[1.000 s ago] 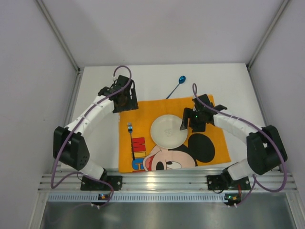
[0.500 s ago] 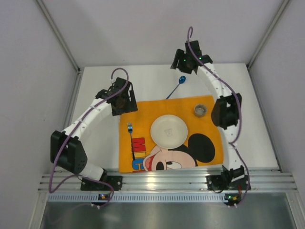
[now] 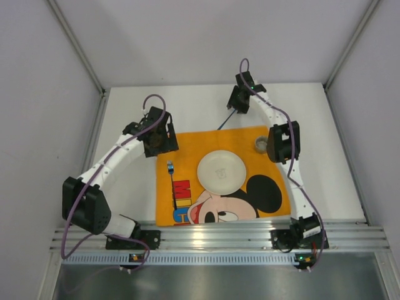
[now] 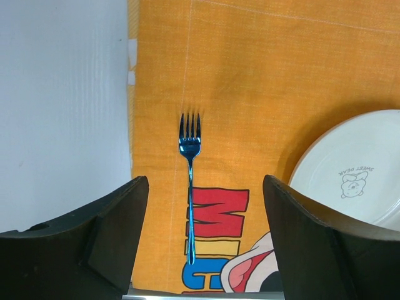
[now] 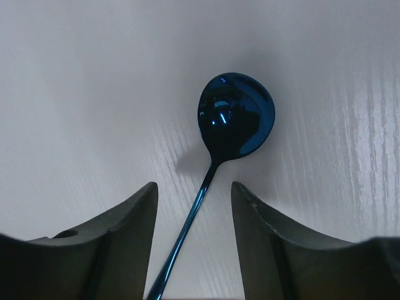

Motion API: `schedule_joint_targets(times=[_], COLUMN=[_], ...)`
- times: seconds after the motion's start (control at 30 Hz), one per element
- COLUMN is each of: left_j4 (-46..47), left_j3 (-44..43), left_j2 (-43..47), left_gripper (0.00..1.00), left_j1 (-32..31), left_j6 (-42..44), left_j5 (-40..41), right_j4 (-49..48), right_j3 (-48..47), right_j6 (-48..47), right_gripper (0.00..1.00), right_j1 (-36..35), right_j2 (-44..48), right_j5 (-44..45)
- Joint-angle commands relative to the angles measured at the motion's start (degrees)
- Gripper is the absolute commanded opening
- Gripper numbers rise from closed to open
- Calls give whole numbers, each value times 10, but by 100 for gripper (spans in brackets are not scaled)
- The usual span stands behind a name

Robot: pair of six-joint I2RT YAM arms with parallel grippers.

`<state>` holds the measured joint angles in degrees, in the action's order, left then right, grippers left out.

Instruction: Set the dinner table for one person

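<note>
The right gripper (image 5: 194,200), spread apart, straddles the thin handle of the spoon (image 5: 236,115) on the far counter (image 5: 75,94). Closing off-centre could skid it away. The left gripper (image 4: 205,181) hangs apart too.

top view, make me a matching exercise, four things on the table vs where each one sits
Things:
1 fork
2 plate
3 spoon
4 cup

Places:
a on the bare dinner table, beyond the placemat
b placemat's middle
c placemat's left side
d placemat's far right corner

Pairs: 1-c; 2-b; 3-a; 4-d
</note>
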<state>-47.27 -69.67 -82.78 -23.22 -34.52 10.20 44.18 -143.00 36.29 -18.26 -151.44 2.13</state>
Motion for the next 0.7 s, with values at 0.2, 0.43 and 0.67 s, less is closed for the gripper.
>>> schedule_joint_targets(times=[0.2,0.43,0.67], left_j4=[-10,-7,-10], left_j3=[9,-6,-25], left_j2=[46,61,63], left_gripper=[79,79,78], left_j1=[16,47,49], left_j6=[15,19,43], left_j5=[6,-52,-64], right_j4=[43,94,144], right_j3=[-72,-93,-65], right_j6=[-49,-73,-123], right_gripper=[29,3,0], right_j1=[-38,-40,-30], right_j2=[-43,-56,-28], right_j5=[87,98,137])
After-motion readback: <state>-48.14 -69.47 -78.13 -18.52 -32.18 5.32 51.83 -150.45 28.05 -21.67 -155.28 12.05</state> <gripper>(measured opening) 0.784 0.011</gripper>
